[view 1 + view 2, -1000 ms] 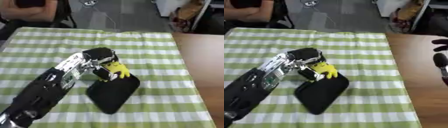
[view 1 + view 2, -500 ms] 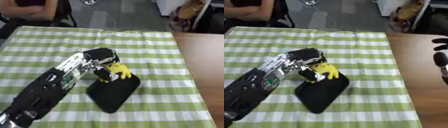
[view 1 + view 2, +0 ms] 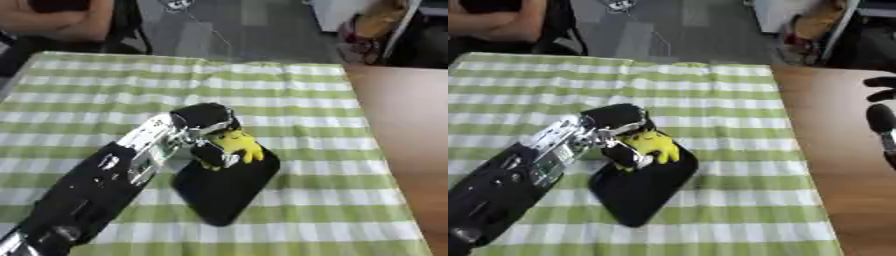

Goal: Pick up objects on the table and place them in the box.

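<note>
— What lies under you?

— The worktop (image 3: pixel 394 150), brown wood along my right, with a green-and-white checked cloth (image 3: pixel 105 95) spread over most of it. It is the biggest thing before me.

— And next in size?

— My left arm (image 3: pixel 96 185), black with silver joints, coming in from the lower left and reaching toward the middle of the cloth. Then a black box (image 3: pixel 226 186), flat and dark, lying askew on the cloth just past my arm.

— What has your left hand got?

— My left hand (image 3: pixel 206 131) has its fingers curled round a yellow toy (image 3: pixel 240 146). The toy is over the far edge of the box, at its upper corner; I cannot tell whether it touches the box.

— Your other hand?

— My right hand (image 3: pixel 881 116) shows only at the right edge of the right eye view, over the bare wood, well apart from the box. It holds nothing; I see dark fingers, apparently relaxed and uncurled.
</note>
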{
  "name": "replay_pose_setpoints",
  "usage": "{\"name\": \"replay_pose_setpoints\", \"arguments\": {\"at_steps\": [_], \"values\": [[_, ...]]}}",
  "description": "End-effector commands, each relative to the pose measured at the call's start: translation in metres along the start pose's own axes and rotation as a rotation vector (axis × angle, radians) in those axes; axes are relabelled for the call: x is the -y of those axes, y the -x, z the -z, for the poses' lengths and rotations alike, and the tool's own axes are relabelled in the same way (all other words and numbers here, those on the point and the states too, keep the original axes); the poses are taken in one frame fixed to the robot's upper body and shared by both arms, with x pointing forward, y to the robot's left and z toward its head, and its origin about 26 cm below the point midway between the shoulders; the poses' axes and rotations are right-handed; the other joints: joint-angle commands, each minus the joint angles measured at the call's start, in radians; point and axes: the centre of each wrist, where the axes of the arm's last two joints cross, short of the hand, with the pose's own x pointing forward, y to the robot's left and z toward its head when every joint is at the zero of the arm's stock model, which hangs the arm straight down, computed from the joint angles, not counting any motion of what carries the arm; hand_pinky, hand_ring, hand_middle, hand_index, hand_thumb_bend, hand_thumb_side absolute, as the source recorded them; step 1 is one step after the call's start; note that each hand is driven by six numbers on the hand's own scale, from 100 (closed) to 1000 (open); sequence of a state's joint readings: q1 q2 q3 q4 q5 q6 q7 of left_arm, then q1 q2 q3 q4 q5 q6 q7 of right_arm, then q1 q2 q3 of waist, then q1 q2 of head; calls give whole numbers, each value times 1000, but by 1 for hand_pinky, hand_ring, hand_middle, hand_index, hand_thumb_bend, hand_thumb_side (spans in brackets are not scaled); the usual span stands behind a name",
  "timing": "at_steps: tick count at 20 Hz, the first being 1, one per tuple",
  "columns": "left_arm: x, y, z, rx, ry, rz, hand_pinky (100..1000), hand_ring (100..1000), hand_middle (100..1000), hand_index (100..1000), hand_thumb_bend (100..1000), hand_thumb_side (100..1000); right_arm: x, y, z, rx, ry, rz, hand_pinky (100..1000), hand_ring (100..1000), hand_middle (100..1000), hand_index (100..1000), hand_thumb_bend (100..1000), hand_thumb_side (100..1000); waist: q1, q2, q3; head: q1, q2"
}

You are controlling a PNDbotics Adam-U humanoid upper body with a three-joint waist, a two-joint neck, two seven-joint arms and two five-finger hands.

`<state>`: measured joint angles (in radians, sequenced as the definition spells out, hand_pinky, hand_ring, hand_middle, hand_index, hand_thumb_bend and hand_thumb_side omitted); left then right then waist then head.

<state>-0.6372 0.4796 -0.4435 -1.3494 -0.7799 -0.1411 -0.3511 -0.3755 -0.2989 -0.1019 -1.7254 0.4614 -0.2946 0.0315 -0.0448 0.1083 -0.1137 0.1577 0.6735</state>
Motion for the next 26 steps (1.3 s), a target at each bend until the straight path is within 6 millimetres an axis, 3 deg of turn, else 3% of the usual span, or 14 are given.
{"name": "replay_pose_setpoints", "arguments": {"at_steps": [1, 2, 4, 5, 7, 12, 26], "values": [[-5, 0, 0, 17, -23, 8, 504, 256, 414, 489, 154, 486, 9, -3, 5, 24, 9, -25, 601, 712, 793, 924, 642, 1000, 0, -16, 0, -3, -8], [-4, 0, 0, 32, -13, 9, 556, 323, 475, 549, 315, 526, 9, -3, 5, 24, 9, -25, 601, 712, 792, 924, 642, 1000, -1, -16, -1, -2, -8], [-3, 1, 0, 53, 13, 13, 632, 470, 594, 676, 730, 613, 9, -3, 5, 23, 8, -26, 601, 712, 792, 924, 642, 1000, -1, -16, 0, -1, -7], [-3, 2, -1, 59, 25, 14, 650, 513, 632, 709, 871, 624, 9, -3, 5, 23, 8, -26, 601, 712, 792, 923, 642, 1000, -1, -16, 0, -1, -7], [-2, 3, -2, 66, 55, 18, 701, 621, 724, 795, 973, 627, 9, -3, 5, 23, 9, -26, 601, 712, 792, 923, 642, 1000, -1, -16, 0, -2, -6], [1, 8, -5, 56, 113, 22, 776, 753, 817, 882, 1000, 623, 9, -3, 5, 21, 9, -27, 600, 711, 791, 923, 642, 1000, -1, -15, 1, -2, -5], [-3, 8, -7, 44, 129, 32, 824, 796, 845, 890, 1000, 620, 9, -3, 4, 16, 11, -29, 600, 712, 790, 922, 642, 1000, -2, -17, 5, -2, -8]]}}
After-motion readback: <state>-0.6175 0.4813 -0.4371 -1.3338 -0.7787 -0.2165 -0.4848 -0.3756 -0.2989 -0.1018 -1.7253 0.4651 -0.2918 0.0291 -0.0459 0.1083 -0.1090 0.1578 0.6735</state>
